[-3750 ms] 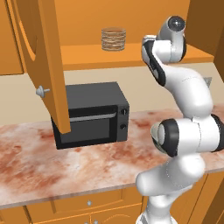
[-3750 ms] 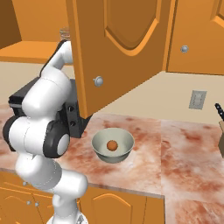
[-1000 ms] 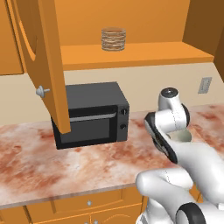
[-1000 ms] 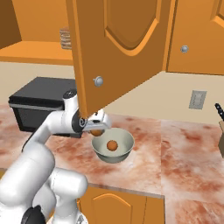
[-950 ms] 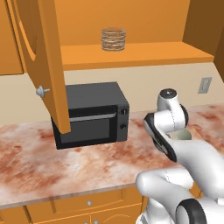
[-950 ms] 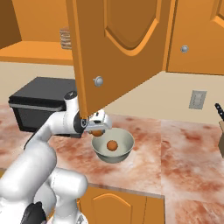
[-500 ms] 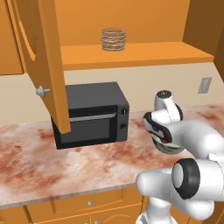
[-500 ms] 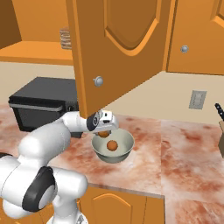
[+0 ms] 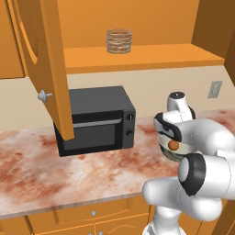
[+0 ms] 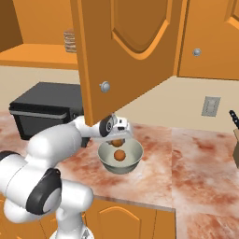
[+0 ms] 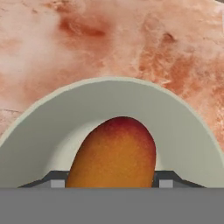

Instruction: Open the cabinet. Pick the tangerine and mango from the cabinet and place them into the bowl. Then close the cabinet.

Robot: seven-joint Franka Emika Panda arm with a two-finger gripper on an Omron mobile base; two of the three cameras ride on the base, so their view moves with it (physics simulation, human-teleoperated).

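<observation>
While the mango (image 11: 114, 153) is being gripped between the fingertips (image 11: 57, 179) at the bottom centre of the hand view, it is being held just over the pale hollow of the bowl (image 11: 183, 131), whose rim is arching across the middle of that frame above mottled red counter (image 11: 109, 39). In the right base view, the gripper (image 10: 117, 138) is being seen at centre frame, directly above the bowl (image 10: 103, 161), with the mango (image 10: 116, 142) tucked under it as a reddish shape. A second round orange fruit, the tangerine (image 10: 120, 155), is lying inside the bowl just below the mango. In the left base view, the tangerine (image 9: 173, 145) is showing as a small orange ball at right of centre, with the bowl (image 9: 166, 150) largely hidden behind the white arm.

The cabinet (image 10: 126, 51) is standing open, its door filling the upper middle of the right base view, knob (image 10: 105, 86) facing the camera. In the left base view the cabinet (image 9: 137, 57) shelf is running across the upper frame, with a ribbed cylinder (image 9: 119, 41) standing on it at upper centre. A black microwave (image 9: 98, 121) is sitting on the counter at centre left, beneath the open door.
</observation>
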